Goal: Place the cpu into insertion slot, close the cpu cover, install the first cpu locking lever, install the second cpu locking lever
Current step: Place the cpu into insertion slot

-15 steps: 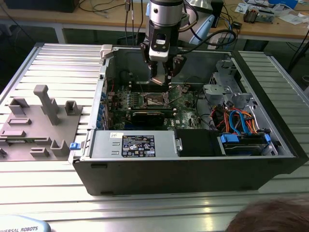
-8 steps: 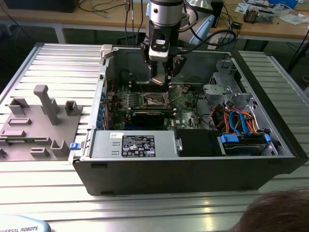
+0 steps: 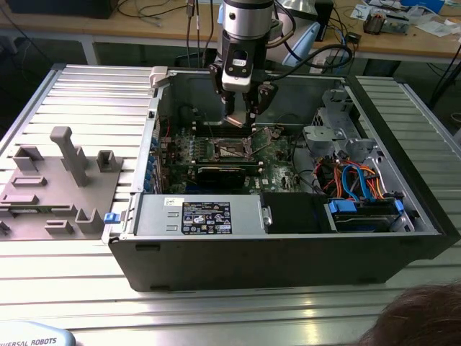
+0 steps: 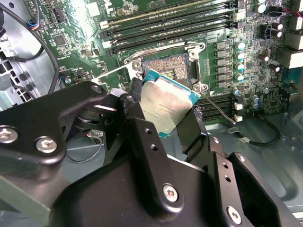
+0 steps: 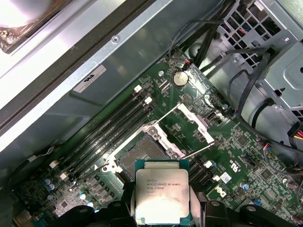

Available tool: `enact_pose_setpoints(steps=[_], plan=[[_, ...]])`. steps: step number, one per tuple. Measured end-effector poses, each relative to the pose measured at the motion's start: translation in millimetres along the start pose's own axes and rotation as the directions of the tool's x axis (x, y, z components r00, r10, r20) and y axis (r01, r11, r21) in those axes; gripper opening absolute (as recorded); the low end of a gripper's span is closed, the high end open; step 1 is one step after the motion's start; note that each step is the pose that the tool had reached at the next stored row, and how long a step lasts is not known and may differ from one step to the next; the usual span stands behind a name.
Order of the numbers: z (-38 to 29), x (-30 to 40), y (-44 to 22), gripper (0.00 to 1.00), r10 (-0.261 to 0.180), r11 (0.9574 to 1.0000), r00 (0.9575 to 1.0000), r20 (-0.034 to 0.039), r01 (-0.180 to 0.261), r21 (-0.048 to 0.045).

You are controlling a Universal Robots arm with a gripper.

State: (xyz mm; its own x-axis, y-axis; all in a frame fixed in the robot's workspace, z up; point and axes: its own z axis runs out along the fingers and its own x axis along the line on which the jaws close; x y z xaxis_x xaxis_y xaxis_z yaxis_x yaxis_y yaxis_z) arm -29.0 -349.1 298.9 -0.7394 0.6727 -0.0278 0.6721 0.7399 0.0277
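Gripping the cpu (image 4: 165, 106) by two opposite edges, silver top facing out in both wrist views, green rim peeking at the corners. Hanging over the near edge of the insertion slot (image 4: 165, 66), not seated; held in the air well clear of it, not touching. Showing the dark socket bare inside its silvery frame. Standing open behind the socket: the cpu cover (image 5: 196, 120), its square window empty. Lying swung clear beside the socket: a thin wire locking lever (image 4: 215, 108).

Working step one, by the look of it: placing the chip. Cover and both levers not yet done. Probably calling for squaring the chip to the socket frame, levelling it, then lowering gently without sliding across the contacts.

Clamping the hand (image 3: 243, 115) on the chip, black fingers (image 4: 137, 109) spread only as far as the chip's width, pads pressing its sides, touching nothing else visible.

Widening out, exterior view: hovering over the green motherboard (image 3: 216, 148) toward 12 o'clock of the open computer case (image 3: 288, 252). Running alongside the socket, long black memory slots (image 4: 165, 23). Sitting at 9 o'clock from the case on the ribbed metal surface (image 3: 86, 86), a grey fixture (image 3: 65, 180).
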Motion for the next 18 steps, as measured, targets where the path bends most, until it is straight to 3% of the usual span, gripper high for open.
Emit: enact_pose_setpoints(steps=[18], plan=[[0.4,0.0,0.0,0.54,0.010,0.9999,0.9999,0.0003,-0.010,0.0003]])
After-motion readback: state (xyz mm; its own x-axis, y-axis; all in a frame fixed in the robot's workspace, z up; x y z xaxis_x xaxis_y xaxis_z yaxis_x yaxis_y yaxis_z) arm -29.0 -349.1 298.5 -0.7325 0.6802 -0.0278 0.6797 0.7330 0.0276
